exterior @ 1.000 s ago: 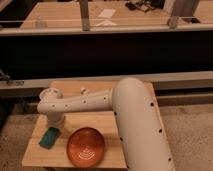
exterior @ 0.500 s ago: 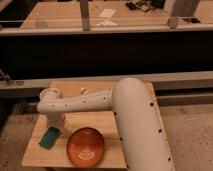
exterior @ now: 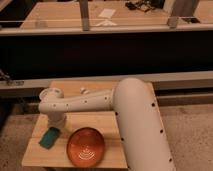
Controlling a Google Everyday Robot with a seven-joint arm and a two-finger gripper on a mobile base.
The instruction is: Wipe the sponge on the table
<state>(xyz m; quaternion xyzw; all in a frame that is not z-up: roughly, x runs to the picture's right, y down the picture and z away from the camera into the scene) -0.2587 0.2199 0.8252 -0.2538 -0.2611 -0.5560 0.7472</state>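
My gripper (exterior: 56,126) hangs off the end of my wrist over the left part of the table (exterior: 36,152), pointing down at the wood, with its fingers spread apart and nothing clamped between them. The sponge (exterior: 49,137) lies flat on the tabletop just on the near-left side of my gripper, its far-right corner right up against my fingertips; whether I am actually touching it I cannot tell. It sits close to the left edge of the table, tilted a little against the plank grain. To its right, near the front edge, is the orange plate (exterior: 86,146), round and ridged, just beside the sponge but not touching it. My white arm (exterior: 135,115) comes in from the near right, bends high over the right side of the table and runs leftward across its far half to the wrist. Beyond the table stands a long wooden workbench (exterior: 65,12) with metal rails, and a white sheet of paper (exterior: 106,13) lies on it. The speckled floor (exterior: 190,125) shows to the right of the table.
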